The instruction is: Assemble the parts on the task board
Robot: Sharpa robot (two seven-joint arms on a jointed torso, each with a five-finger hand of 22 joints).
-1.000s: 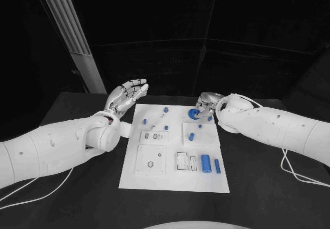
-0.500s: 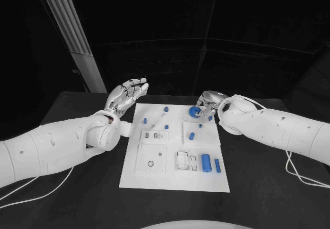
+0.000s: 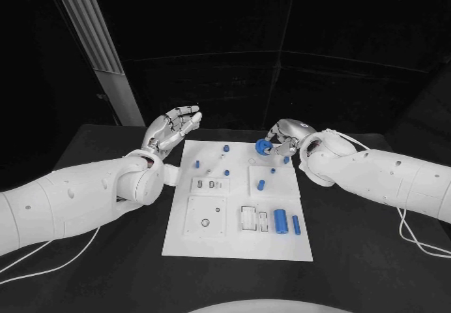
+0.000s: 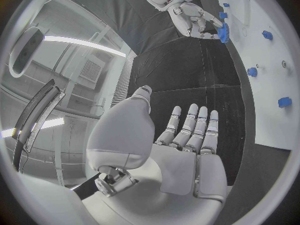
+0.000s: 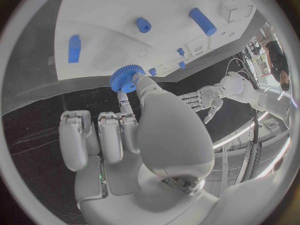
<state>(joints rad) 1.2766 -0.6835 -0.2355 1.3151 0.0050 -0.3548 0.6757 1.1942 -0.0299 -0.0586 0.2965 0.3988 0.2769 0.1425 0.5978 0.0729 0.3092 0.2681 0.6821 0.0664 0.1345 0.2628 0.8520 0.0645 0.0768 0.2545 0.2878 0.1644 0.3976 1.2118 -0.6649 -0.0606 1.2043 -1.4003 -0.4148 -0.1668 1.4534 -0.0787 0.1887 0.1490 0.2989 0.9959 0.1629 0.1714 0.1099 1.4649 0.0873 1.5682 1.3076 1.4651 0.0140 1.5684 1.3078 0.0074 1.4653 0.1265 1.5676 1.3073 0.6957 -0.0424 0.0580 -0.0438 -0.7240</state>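
The left robot hand point(image 3: 172, 130) hovers beside the white board point(image 3: 238, 241), fingers spread and empty. The right robot hand point(image 3: 287, 138) pinches a blue toothed gear point(image 3: 263, 146) above the board's far edge. Held only at the fingertips, the gear could tilt or slip, I judge, and miss its seat.

The black table point(image 3: 113, 261) carries the white task board point(image 3: 202, 244) at its centre. A thin white cable point(image 3: 42, 268) trails at eight o'clock, another cable point(image 3: 414, 238) at four o'clock.
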